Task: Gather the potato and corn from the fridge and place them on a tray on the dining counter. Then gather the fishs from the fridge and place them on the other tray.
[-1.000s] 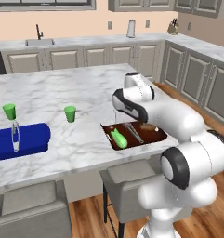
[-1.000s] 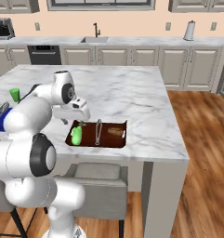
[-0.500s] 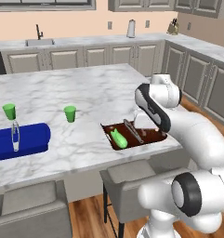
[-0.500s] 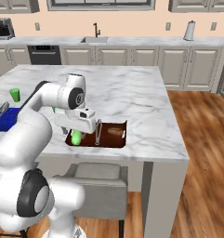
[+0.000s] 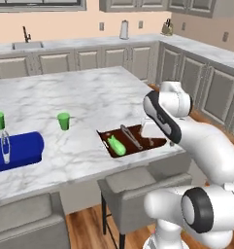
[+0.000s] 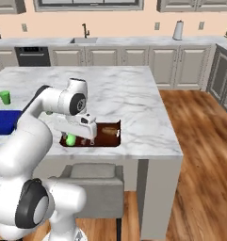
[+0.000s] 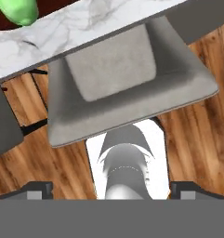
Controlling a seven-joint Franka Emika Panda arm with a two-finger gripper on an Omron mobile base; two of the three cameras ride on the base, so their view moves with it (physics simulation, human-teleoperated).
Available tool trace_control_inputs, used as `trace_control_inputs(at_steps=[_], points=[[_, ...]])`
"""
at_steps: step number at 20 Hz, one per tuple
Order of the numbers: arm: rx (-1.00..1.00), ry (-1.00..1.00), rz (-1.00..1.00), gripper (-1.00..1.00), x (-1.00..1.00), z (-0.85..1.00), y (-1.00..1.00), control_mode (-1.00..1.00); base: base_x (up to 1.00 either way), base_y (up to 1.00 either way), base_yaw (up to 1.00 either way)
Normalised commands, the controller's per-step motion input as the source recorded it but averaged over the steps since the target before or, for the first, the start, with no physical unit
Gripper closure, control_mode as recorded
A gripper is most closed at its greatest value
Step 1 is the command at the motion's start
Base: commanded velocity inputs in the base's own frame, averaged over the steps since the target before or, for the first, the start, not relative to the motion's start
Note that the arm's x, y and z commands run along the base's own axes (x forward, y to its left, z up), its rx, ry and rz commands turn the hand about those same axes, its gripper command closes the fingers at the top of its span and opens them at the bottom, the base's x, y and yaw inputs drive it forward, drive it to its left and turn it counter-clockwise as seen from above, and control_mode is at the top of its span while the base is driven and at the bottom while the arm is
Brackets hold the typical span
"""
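The corn (image 5: 116, 145) lay inside the brown tray (image 5: 152, 142), toward its 9 o'clock end, which suggested that delivery was done; the tray sat at the near edge of the marbled desk (image 5: 89, 102), within easy reach of the arm. A small dark lump in the tray near the hand may have been the potato, but I could not tell. The tool (image 6: 88, 140) hung over the tray with its jaws spread wide and nothing between them, probably just clear of a release. In the hand view the camera looked down past the desk edge at a grey padded stool (image 7: 127, 88) on the wood floor. The blue tray (image 5: 16, 151) waited at 9 o'clock on the desk, with tongs lying on it, for the fish. 2 green cups (image 5: 63, 121) stood behind it. Pale cabinets, a sink and a paper towel roll lined the far wall.
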Motion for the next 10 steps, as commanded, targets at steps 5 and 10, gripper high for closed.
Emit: trace_control_inputs(at_steps=[5, 10], points=[[0.0, 0.0, 0.0, -1.0, 0.0, 0.0, 0.0, 1.0, -0.35, -0.62, -0.61], [0.0, 0.0, 0.0, -1.0, 0.0, 0.0, 0.0, 1.0, 0.03, -0.8, -0.75]])
